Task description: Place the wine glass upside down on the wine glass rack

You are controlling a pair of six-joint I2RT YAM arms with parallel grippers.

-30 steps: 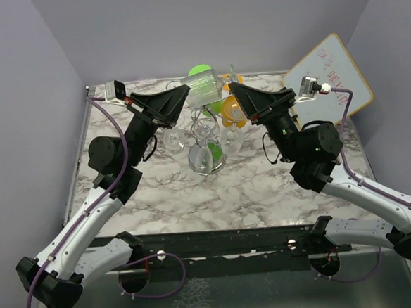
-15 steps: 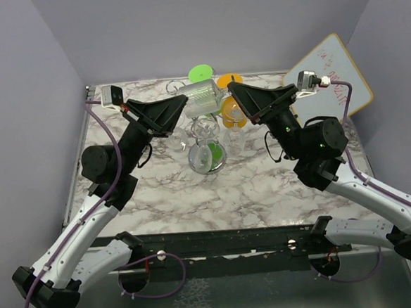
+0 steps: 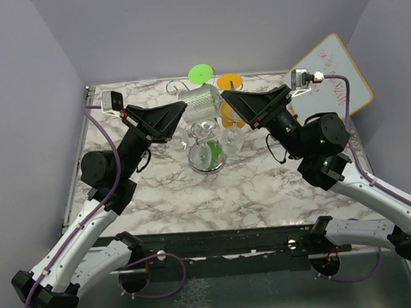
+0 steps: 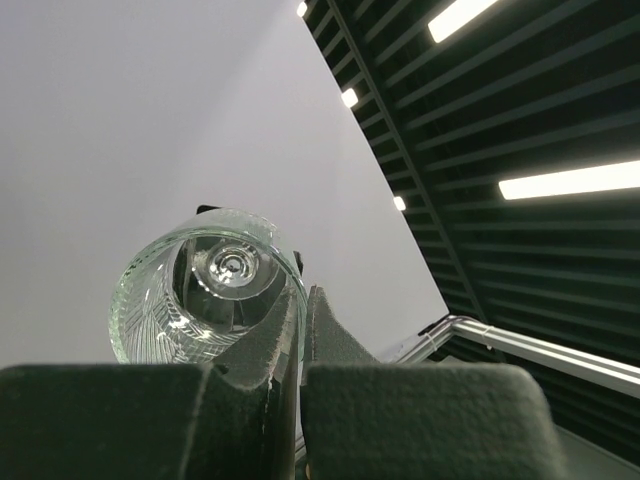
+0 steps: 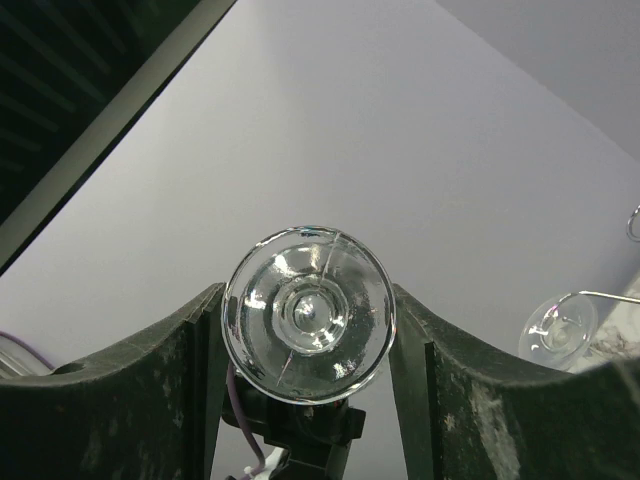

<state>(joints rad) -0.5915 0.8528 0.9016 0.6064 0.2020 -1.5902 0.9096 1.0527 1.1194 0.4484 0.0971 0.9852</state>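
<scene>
From above, the wine glass (image 3: 202,101) hung sideways off the table (image 3: 264,185), close to the top of the wine glass rack (image 3: 206,136), between the left gripper (image 3: 181,110) and the right gripper (image 3: 225,99).

In the left wrist view, the left gripper was clamped on the bowl's wall.

In the right wrist view, the right gripper's fingers (image 5: 100,400) stood apart on either side of the glass's foot. They pressed it.

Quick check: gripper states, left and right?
Left gripper: closed on the wine glass rim.
Right gripper: jaws touch both edges of the glass's foot; apparently holding it.
</scene>
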